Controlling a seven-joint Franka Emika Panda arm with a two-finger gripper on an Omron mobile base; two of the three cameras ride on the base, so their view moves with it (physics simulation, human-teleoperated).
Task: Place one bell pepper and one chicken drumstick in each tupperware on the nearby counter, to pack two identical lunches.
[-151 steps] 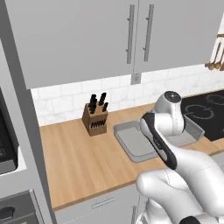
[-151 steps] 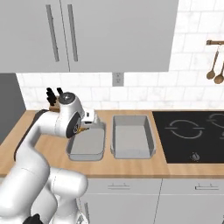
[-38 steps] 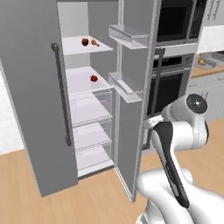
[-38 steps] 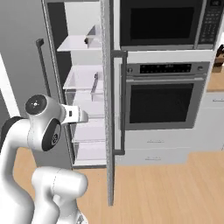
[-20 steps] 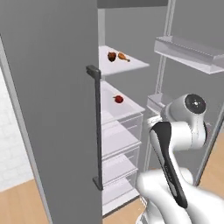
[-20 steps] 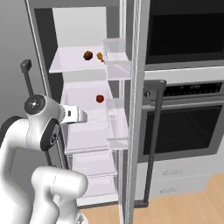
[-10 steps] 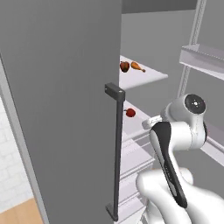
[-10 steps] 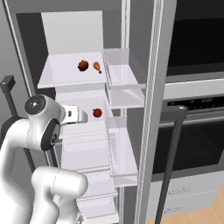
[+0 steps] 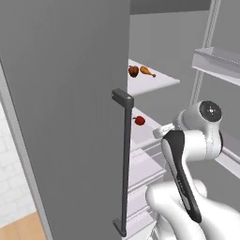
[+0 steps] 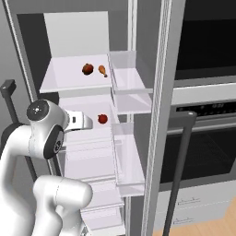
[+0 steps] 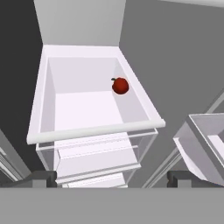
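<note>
Fridge (image 10: 156, 115) shelves: upper with bell pepper (image 10: 87, 69) beside chicken drumstick (image 10: 103, 70).

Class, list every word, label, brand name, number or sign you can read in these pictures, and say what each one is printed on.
None: no readable text on the fridge, its shelves, the door handle or the oven.

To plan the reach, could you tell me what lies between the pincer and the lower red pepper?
Hand view: just bare white shelf between the open pincer and the bell pepper.
</note>
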